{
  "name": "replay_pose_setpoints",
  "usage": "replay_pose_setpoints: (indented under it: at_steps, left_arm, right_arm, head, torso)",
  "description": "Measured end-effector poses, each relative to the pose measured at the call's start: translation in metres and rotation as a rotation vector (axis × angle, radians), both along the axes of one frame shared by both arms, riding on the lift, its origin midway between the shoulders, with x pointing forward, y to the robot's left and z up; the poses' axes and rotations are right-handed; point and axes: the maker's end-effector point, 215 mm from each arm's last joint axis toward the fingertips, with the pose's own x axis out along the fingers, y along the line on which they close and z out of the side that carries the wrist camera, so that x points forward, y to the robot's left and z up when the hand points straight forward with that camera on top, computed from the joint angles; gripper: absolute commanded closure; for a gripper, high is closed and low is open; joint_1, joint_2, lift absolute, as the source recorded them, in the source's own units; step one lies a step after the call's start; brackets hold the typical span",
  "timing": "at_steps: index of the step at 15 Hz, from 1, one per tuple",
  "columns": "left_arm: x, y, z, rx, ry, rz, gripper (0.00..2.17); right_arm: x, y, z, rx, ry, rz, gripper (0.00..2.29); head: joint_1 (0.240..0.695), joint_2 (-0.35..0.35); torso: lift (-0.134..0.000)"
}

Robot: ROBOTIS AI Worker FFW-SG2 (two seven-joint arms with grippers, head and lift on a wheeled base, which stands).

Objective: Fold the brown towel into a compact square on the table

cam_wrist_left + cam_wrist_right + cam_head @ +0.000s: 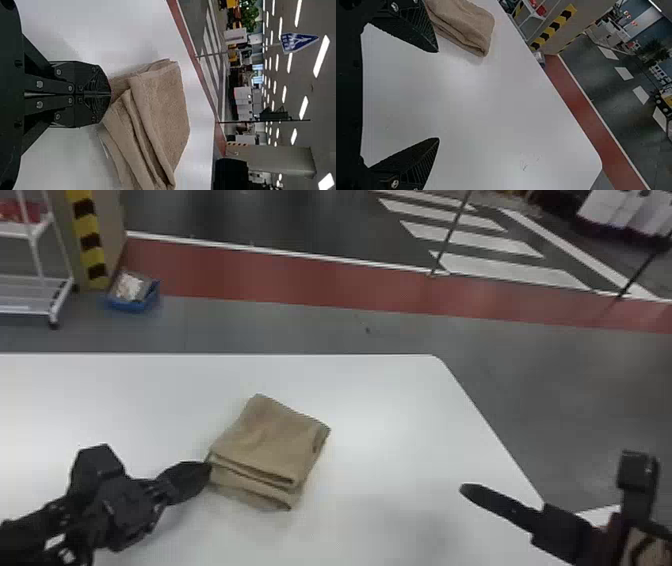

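Observation:
The brown towel (272,437) lies folded in several layers on the white table, its layered edges toward the robot. My left gripper (210,470) is at the towel's left corner in the head view, fingers together. In the left wrist view, the tips of the left gripper (110,94) meet the edge of the towel (162,103); no cloth can be made out between them. Off to the towel's right, my right gripper (549,474) stands apart from it. The right wrist view has the right gripper (438,95) wide open over bare tabletop, with the towel (462,23) beyond one finger.
The white table (390,390) has its far edge behind the towel and a slanting right edge near the right gripper. On the floor beyond are a blue bin (132,302) and a white wire rack (30,285).

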Motion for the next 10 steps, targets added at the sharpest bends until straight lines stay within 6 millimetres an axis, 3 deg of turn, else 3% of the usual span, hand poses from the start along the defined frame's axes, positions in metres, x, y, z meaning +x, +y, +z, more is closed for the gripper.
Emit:
replay_pose_setpoints:
  at_steps: [3,8,10]
  left_arm:
    - [-0.013,-0.014,-0.001,-0.023,0.01,-0.029,2.14]
    - [-0.035,-0.026,0.008,-0.054,0.012,-0.064,2.14]
    - [-0.043,-0.03,0.007,-0.057,0.037,-0.098,2.14]
  right_arm:
    - [0.048,0.028,-0.01,-0.028,0.021,0.046,0.1]
    - [0.135,0.074,-0.038,-0.275,0.063,0.145,0.1]
    - [0.161,0.086,-0.042,-0.32,0.083,0.166,0.1]
  head:
    - [0.695,-0.35]
    - [0.695,-0.345]
    - [0.695,-0.324]
  torso:
    - [-0.124]
    - [-0.124]
    - [-0.124]
